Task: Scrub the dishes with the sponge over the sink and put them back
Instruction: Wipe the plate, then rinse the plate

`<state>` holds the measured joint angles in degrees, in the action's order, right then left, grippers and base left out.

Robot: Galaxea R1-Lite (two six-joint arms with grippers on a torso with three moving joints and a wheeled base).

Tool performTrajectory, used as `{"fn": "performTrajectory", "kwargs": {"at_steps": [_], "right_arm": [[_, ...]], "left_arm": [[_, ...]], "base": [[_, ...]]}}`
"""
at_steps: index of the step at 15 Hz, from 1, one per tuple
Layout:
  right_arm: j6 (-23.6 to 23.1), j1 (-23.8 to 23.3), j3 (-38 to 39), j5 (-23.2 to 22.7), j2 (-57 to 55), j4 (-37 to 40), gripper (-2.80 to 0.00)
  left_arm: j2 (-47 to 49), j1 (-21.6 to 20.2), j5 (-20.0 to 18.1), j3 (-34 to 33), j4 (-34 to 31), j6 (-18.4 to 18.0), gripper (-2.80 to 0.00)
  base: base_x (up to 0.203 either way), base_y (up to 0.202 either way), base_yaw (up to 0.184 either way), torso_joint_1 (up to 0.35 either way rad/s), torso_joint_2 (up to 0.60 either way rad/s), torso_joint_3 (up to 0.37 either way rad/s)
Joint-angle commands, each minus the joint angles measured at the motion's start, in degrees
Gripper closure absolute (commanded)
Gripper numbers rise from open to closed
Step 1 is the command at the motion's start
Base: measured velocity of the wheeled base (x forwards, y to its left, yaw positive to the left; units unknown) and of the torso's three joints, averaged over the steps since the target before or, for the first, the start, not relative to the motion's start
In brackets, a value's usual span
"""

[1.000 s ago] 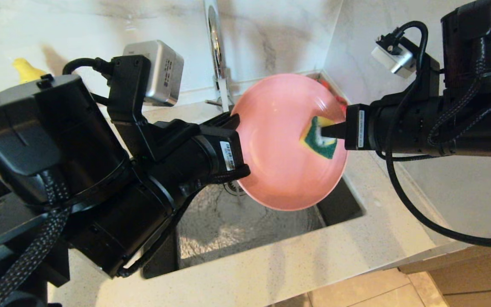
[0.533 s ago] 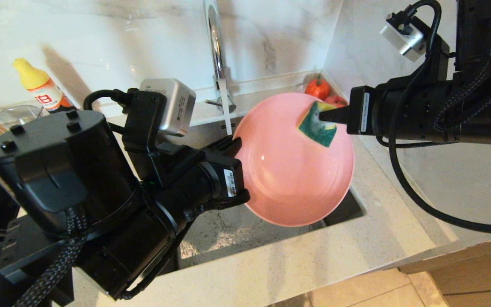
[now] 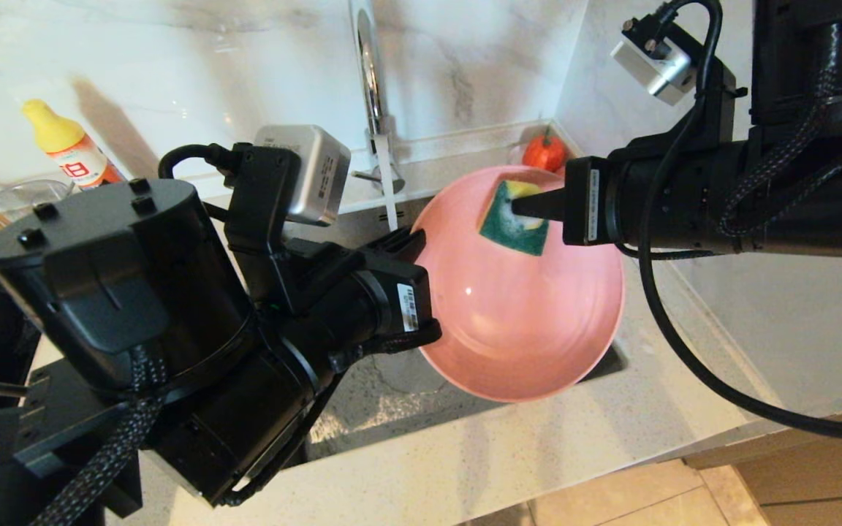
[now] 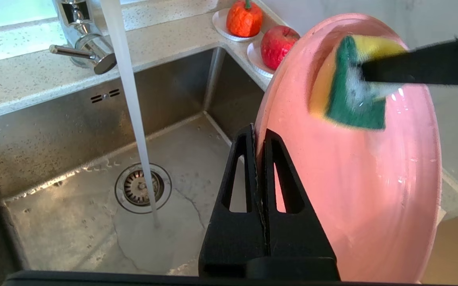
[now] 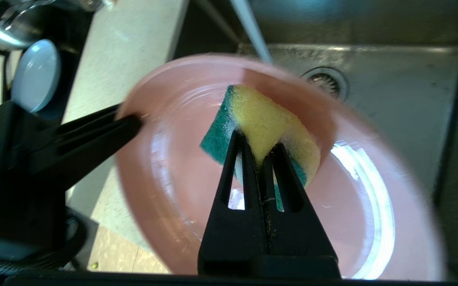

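The pink plate (image 3: 531,314) stands tilted on edge over the steel sink (image 3: 392,394). My left gripper (image 3: 414,245) is shut on the plate's left rim, the rim pinched between the fingertips (image 4: 259,133). My right gripper (image 3: 520,208) comes in from the right, shut on the yellow and green sponge (image 3: 512,219). The sponge's green face presses on the plate's inner face near its far rim (image 5: 264,119). A light blue plate (image 5: 36,75) rests beyond the counter at the left, seen in the head and right wrist views.
Water runs from the chrome faucet (image 3: 370,66) down onto the drain strainer (image 4: 142,187). Two saucers with red and orange fruit (image 4: 276,41) sit in the back right corner. A yellow-capped bottle (image 3: 66,150) and a glass bowl (image 3: 19,197) stand at the back left.
My right gripper has slid the sponge from the plate's right side up to its far rim, then a little leftward. The plate and left gripper have shifted slightly lower and to the right.
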<state>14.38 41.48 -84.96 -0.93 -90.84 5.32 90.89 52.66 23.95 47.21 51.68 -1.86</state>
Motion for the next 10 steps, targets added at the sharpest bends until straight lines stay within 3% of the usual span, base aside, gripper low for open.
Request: {"fn": "performTrajectory", "kwargs": {"at_steps": [1, 5, 10], "right_arm": [[0.16, 1.06, 1.04, 0.01, 0.86, 0.28, 0.0], [0.17, 1.16, 4.22, 0.12, 6.44, 0.77, 0.0], [0.03, 1.15, 6.55, -0.71, 15.44, 3.93, 0.0]], "left_arm": [[0.97, -0.1, 0.29, 0.98, 0.44, 0.26, 0.0], [1.2, -1.61, 0.9, 0.42, 0.44, 4.56, 0.0], [1.23, -6.63, 1.87, -3.37, -0.07, 7.0, 0.0]], "base": [[0.0, 0.0, 0.0, 0.0, 0.0, 0.0], [0.0, 0.0, 0.0, 0.0, 0.0, 0.0], [0.0, 0.0, 0.0, 0.0, 0.0, 0.0]]}}
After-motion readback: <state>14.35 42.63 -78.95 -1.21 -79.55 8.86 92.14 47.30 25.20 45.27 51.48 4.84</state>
